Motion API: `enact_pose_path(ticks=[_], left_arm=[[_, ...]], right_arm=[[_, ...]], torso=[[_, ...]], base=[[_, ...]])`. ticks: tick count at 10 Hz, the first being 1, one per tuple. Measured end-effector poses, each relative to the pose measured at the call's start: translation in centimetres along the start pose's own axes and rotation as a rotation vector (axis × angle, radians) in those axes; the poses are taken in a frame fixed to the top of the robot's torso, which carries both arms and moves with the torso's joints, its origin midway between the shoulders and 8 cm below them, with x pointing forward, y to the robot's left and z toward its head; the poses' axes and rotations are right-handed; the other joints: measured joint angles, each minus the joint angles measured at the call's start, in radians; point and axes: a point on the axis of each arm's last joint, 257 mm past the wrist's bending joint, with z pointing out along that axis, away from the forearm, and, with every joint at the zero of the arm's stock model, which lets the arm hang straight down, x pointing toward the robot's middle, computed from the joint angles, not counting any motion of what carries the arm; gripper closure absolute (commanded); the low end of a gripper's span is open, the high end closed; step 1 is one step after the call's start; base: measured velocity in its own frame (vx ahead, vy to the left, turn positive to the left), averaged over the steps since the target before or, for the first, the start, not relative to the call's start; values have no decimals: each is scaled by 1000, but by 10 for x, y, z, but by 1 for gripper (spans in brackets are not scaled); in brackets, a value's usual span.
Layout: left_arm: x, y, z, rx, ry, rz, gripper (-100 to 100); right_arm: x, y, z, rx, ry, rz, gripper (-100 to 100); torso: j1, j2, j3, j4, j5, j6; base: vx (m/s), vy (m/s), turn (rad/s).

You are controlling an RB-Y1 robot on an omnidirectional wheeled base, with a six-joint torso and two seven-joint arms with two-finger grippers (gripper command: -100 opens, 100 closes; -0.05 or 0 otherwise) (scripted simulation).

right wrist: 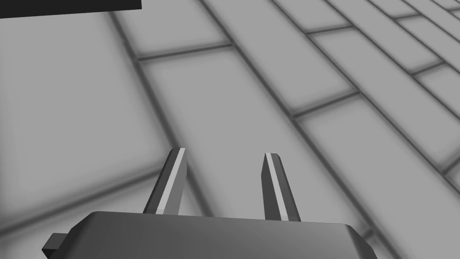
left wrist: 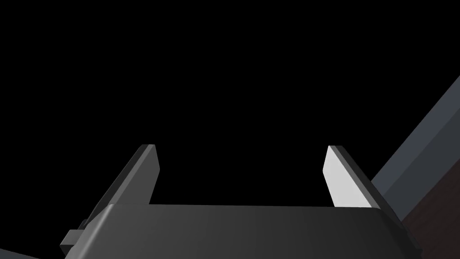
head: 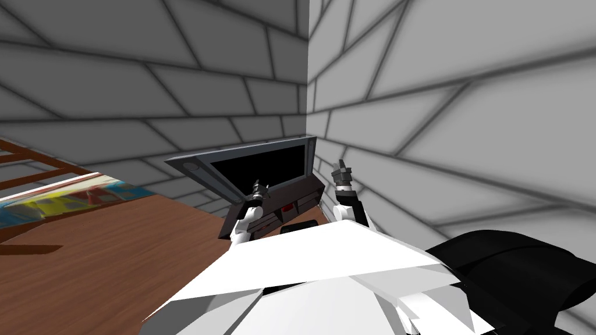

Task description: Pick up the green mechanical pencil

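Observation:
My left gripper [head: 259,187] is held up close in front of a flat black screen [head: 262,166] in a dark grey frame. In the left wrist view its fingers [left wrist: 150,171] stand wide open against the black screen [left wrist: 224,67], with the grey frame [left wrist: 417,148] beside one finger. Nothing lies between them. My right gripper [head: 341,166] is raised to the right of the screen, near the grey tiled wall [head: 454,116]. In its wrist view the right gripper [right wrist: 224,153] is open and holds nothing.
The screen leans on a low dark cabinet [head: 291,203] in the room's corner. A brown wooden floor [head: 105,256] spreads to the left. A colourful flat thing [head: 64,200] and brown wooden rails [head: 35,168] lie at the far left. A black rounded shape [head: 512,267] is at the lower right.

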Motion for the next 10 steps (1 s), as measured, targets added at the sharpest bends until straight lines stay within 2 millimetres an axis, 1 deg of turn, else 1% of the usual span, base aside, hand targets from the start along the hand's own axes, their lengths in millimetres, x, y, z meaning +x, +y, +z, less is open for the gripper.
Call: enact_pose_path(ticks=[1,2,3,5,6,7,10], left_arm=[[-2,7,4,-20,-7,-33,-100],[-8,13,6,-42,-19,-51,-100],[-9,19,11,-61,-25,-85,-100],[-18,34,14,-93,-44,-110,-100],[-24,44,15,-116,-57,-138,-100],[-24,54,20,-143,-67,-184,-100],[-33,77,25,-213,-101,-261,-100]], right_arm=[[0,0,0,0,0,0,0],[0,0,0,0,0,0,0],[0,0,0,0,0,0,0],[0,0,0,0,0,0,0],[0,0,0,0,0,0,0],[0,0,0,0,0,0,0],[0,0,0,0,0,0,0]], torso=[[0,0,0,0,0,1],[0,0,0,0,0,0],[1,0,0,0,0,0],[-2,-1,0,0,0,0],[-2,-1,0,0,0,0],[2,0,0,0,0,0],[1,-1,0,0,0,0]], base=[[-30,65,-60],[-30,79,-111],[-16,70,-62],[-11,37,-51],[-29,106,-181],[-32,97,-74],[-23,80,-89]])
